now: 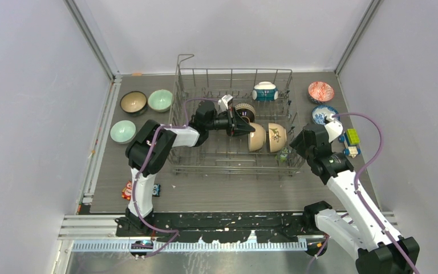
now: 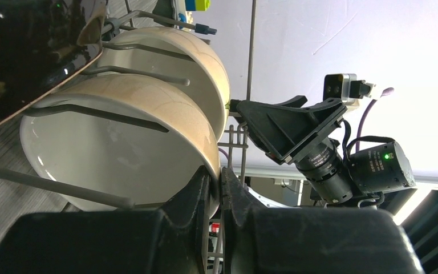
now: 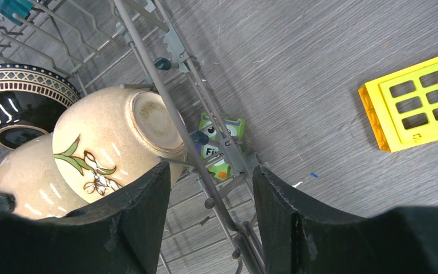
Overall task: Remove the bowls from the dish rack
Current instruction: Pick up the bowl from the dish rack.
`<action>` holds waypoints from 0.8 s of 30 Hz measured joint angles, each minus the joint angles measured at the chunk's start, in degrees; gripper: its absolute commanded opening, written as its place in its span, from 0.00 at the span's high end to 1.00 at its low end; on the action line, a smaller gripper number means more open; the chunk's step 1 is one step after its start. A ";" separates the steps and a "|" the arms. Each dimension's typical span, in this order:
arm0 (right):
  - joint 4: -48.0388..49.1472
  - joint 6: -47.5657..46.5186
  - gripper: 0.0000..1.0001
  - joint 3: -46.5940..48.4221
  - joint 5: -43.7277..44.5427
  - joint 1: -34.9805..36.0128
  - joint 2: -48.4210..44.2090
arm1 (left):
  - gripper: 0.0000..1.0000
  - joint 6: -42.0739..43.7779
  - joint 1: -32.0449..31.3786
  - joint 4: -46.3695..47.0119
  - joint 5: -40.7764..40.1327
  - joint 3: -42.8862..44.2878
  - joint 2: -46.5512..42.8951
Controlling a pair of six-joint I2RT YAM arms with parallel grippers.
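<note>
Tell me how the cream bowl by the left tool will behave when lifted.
The cream bowl looks glazed and glossy, so probably slippery in the left tool's thin rim pinch. Standing on edge between rack wires, it may snag or roll once freed.

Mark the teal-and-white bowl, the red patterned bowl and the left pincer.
teal-and-white bowl (image 1: 265, 90): top view, its white top.
red patterned bowl (image 1: 320, 91): top view, its inside.
left pincer (image 2: 217, 185): left wrist view, between fingertips pinching nearer cream bowl (image 2: 120, 142).
</note>
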 measured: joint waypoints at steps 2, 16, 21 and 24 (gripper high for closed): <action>0.02 0.02 0.37 -0.09 -0.09 -0.11 0.04 | 1.00 -0.02 0.07 0.00 0.15 0.02 0.00; 0.13 0.00 0.23 -0.09 -0.42 -0.35 0.00 | 1.00 -0.09 0.22 -2.69 1.05 2.10 -0.02; 0.11 -0.31 0.23 -0.09 -0.39 -0.37 0.00 | 1.00 0.02 0.22 -5.01 0.92 3.89 0.00; -0.02 -0.42 0.23 -0.09 -0.42 -0.50 0.00 | 1.00 0.11 0.22 -5.73 0.81 4.11 -0.02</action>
